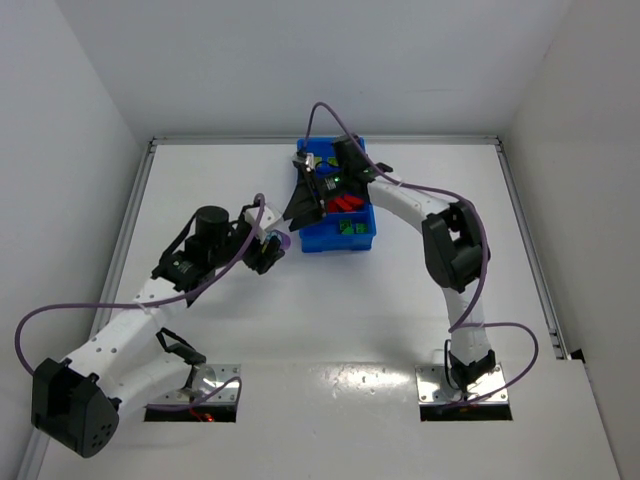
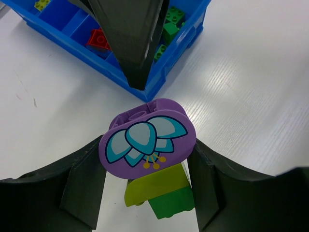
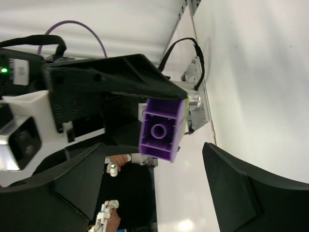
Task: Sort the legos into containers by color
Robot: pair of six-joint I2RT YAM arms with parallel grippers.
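Lego cluster (image 2: 147, 145) of purple, yellow-green and green plastic bricks, pinched in left gripper (image 2: 145, 191), points its purple end (image 3: 161, 128) straight between the jaws of spread right gripper (image 3: 154, 186), beside blue plastic tray (image 2: 96, 68).

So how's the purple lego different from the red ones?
The purple lego is gripped by the left fingers outside the tray; the red ones lie in a tray compartment. The purple lego tops a yellow-green brick and bears a flower print; the red ones show no print. Both are plastic bricks.
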